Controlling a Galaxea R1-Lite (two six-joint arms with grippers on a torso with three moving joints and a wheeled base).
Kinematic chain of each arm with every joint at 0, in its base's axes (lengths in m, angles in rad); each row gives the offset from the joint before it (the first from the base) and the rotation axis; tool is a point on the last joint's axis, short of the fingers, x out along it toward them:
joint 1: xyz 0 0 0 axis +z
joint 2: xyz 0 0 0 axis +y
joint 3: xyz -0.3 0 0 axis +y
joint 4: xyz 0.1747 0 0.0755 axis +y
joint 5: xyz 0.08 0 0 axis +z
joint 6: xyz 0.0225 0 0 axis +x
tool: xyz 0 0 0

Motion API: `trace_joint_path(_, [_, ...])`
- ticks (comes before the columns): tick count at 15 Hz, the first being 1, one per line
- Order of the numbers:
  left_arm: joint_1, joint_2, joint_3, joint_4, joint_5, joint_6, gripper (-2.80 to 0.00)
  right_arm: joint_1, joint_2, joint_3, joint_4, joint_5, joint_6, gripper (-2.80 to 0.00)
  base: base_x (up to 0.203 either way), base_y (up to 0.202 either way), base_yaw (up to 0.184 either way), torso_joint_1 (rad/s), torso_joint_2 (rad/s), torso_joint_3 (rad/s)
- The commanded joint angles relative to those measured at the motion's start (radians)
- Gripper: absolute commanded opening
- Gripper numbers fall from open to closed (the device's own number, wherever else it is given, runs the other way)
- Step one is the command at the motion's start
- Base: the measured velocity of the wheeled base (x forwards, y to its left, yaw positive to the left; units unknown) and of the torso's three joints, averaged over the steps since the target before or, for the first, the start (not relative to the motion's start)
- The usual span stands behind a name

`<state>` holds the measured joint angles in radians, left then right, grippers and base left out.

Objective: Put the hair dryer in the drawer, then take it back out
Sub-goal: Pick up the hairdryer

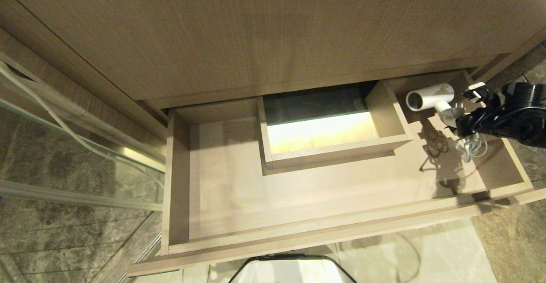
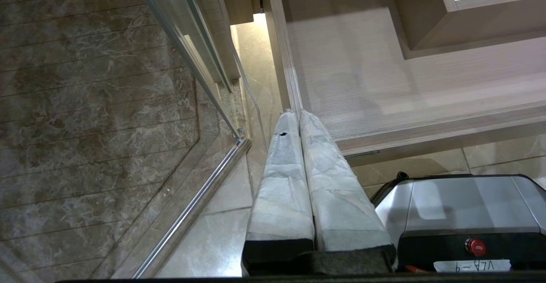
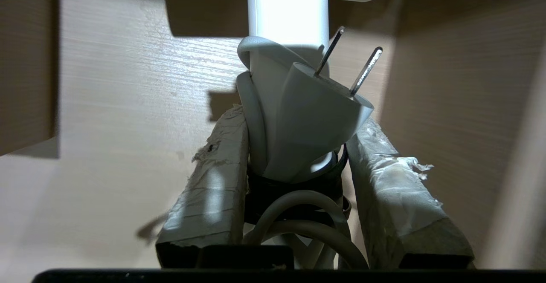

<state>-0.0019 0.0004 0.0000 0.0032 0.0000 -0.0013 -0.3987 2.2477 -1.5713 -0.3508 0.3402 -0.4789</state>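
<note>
- The hair dryer (image 1: 428,96) is inside the open drawer (image 1: 341,227), at its right back corner, just to the right of the walled cut-out (image 1: 324,134) in the drawer floor. Its barrel points toward that cut-out.
- The right pincer (image 3: 298,146) is partly closed around the handle of the hair dryer, and the wound cord and the plug (image 3: 315,116) are caught between its padded fingers (image 3: 209,197) together with the handle. Whether the dryer rests on the drawer floor or is lifted a little, I cannot tell.
- The left pincer (image 2: 300,116) is closed and empty, beside the left front corner of the drawer.
- I judge the dryer to be light and stiff, with smooth plastic that can slip.
- The handle is the good place to hold; the barrel looks too wide and too smooth.
- The cord (image 1: 469,146) is soft and hangs in loops below the pincer; it may snag on the drawer wall, and the bundle may shift in the grip.
</note>
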Motion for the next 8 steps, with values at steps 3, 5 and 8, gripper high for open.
trace_joint_path(3, [0.0,0.0,0.002,0.0,0.0,0.0,-2.8,-0.041,-0.218,0.121,0.074,0.001,-0.039,-2.8,0.0,0.0,0.0,0.0,0.0,0.0])
trace_joint_path(5, [0.0,0.0,0.002,0.0,0.0,0.0,-2.8,-0.061,-0.331,0.179,0.208,0.002,-0.093,-2.8,0.0,0.0,0.0,0.0,0.0,0.0])
trace_joint_path(8, [0.0,0.0,0.002,0.0,0.0,0.0,-2.8,-0.075,-0.523,0.239,0.371,0.002,-0.115,-2.8,0.0,0.0,0.0,0.0,0.0,0.0])
